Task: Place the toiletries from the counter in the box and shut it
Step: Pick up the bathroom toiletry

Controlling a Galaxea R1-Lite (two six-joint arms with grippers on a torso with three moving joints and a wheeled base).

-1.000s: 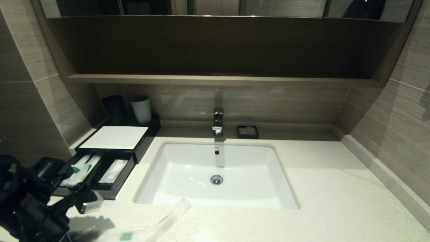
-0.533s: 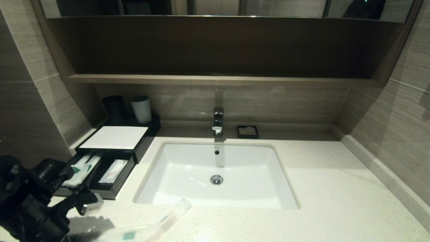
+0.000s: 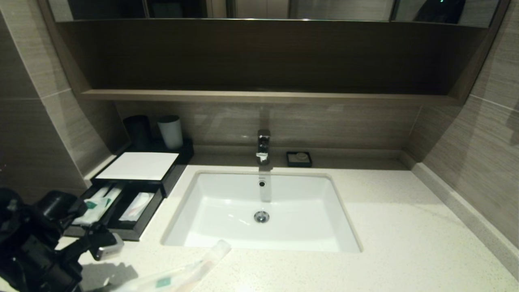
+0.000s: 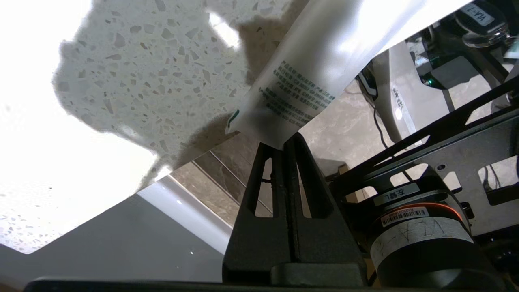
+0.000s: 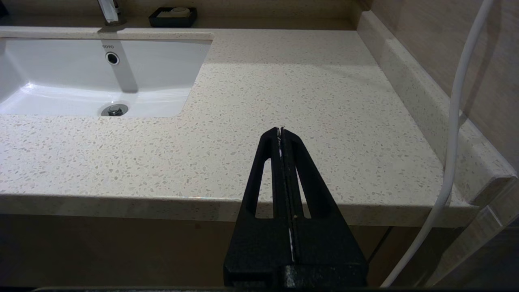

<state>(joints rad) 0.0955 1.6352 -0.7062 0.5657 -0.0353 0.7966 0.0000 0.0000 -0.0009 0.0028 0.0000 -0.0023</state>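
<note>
Two packets are left on the worktop [image 3: 405, 243], lying slantwise along the near edge in front of the sink [image 3: 227, 243]. My left hand [image 4: 284, 142] is clamped on the near end of one; in the left wrist view the jaws sit pinched together on the flat sealed tail of the wrapper, w/ printed text just beyond the tips. In the head view the hand itself is mostly hidden behind the arm at lower left, so exactly how much film is caught I can't say, prob. only the edge.

Handling, my read: very light, soft crinkly film w/ something slim and stiff inside. Held by the tail it'll likely droop and swing, and slick plastic could slide out of the grip. Better hold would be across the body nearer the green mark, but the end seal should do if I lift slow and keep it low.

Right hand [image 5: 282, 132] is parked off the worktop's front edge on the right side, jaws together, empty.

Further back on the left, the box [image 3: 138, 166] has its drawer [image 3: 134, 231] pulled out toward me, 2 compartments. Left one holds long packets [image 3: 97, 202], right one a short pouch [image 3: 137, 206]. Box not closed yet.

Behind it stand a dark tumbler [image 3: 137, 132] and a grey cup [image 3: 170, 132]; small soap dish [image 3: 299, 159] sits by the tap [image 3: 263, 146].
</note>
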